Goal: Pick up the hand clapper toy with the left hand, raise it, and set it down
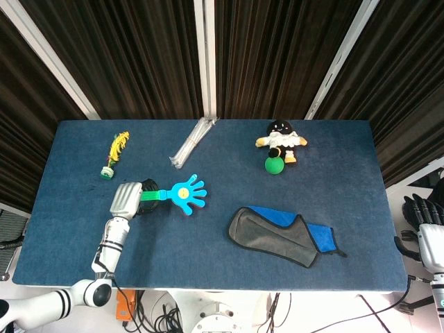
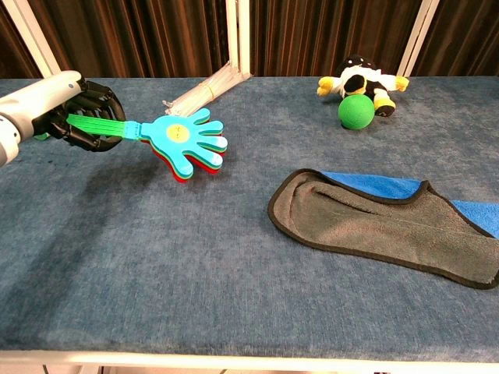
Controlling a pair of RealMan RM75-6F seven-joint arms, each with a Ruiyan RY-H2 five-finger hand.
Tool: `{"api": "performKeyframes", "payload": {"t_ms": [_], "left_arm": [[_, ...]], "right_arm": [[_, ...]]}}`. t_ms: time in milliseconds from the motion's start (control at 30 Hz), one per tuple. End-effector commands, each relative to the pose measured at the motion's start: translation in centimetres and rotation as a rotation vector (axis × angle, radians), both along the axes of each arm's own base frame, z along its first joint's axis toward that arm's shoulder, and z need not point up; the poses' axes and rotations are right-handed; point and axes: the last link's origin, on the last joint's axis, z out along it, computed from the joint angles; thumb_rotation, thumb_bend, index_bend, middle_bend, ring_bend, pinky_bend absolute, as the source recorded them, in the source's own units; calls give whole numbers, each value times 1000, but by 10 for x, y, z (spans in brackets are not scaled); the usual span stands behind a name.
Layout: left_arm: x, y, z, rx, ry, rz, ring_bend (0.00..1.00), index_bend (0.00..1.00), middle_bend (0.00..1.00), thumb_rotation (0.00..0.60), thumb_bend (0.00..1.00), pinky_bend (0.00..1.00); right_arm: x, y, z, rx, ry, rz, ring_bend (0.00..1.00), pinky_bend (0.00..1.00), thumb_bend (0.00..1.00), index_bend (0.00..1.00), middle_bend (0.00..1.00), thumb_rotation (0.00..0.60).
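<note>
Plastic hand clapper toy [image 2: 185, 142], light and stiff, gripped at green handle by left hand [image 2: 82, 117], palms pointing 3 o'clock; right hand [image 1: 424, 225] grip unclear.

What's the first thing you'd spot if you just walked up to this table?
The bright hand clapper toy, held by its green handle in the robot's left hand above the left side of the blue table. Next, the black and white plush doll with a green ball at the far right, and the grey and blue cloth in front.
</note>
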Motion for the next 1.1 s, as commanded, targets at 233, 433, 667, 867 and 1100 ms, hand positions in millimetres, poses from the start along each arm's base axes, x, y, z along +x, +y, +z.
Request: {"api": "performKeyframes", "payload": {"t_ms": [233,433,667,867,1100], "left_arm": [[-8,-2,-3,-22,38,-1,803,568,766,600,457,914],[-9,-3,-4,-31,25,0,896,567,913,600,459,969],[-11,-3,-7,-50,31,-12,980,475,1000,600,422,1000],[-13,-3,-5,-48,26,-38,1000,379,1000,600,376,1000],[-14,-2,-4,-36,13,-57,1000,299,1000,600,347,1000]], "right_arm": [[0,0,-1,5,0,0,0,0,237,0,0,600],[0,0,0,2,-1,-3,0,0,237,0,0,600],[-1,0,0,2,1,-4,0,0,237,0,0,600],[0,0,0,5,3,-6,0,0,237,0,0,600],[0,-1,-1,6,4,-6,0,0,238,0,0,600]]}}
